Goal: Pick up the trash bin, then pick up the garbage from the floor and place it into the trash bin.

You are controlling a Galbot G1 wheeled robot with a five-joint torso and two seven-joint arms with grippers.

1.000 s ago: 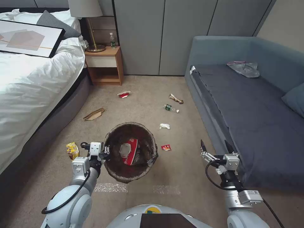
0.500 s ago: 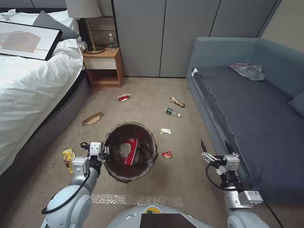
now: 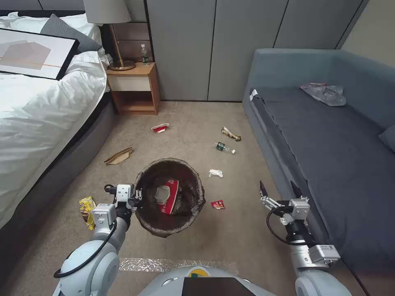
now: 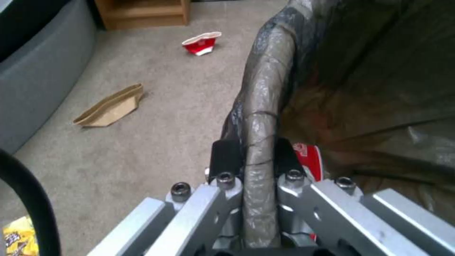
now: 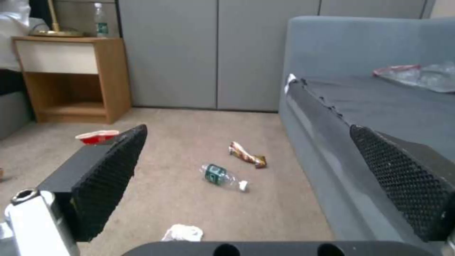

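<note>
Head view has my round trash bin (image 3: 169,197) with its dark bag liner sitting mid-floor, a red-white carton (image 3: 168,196) inside. My left gripper (image 3: 136,196) is clamped tight on its left rim. Over on the right by the grey sofa (image 3: 329,144), my right gripper (image 3: 277,190) hangs wide open, holding nothing.

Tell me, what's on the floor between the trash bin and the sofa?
In the head view, a small red wrapper lies on the carpet between the trash bin and the sofa.

bed (image 3: 37,107), nightstand (image 3: 133,88), lamp (image 3: 108,12), sofa (image 3: 329,139), framed picture (image 3: 29,53)
</note>
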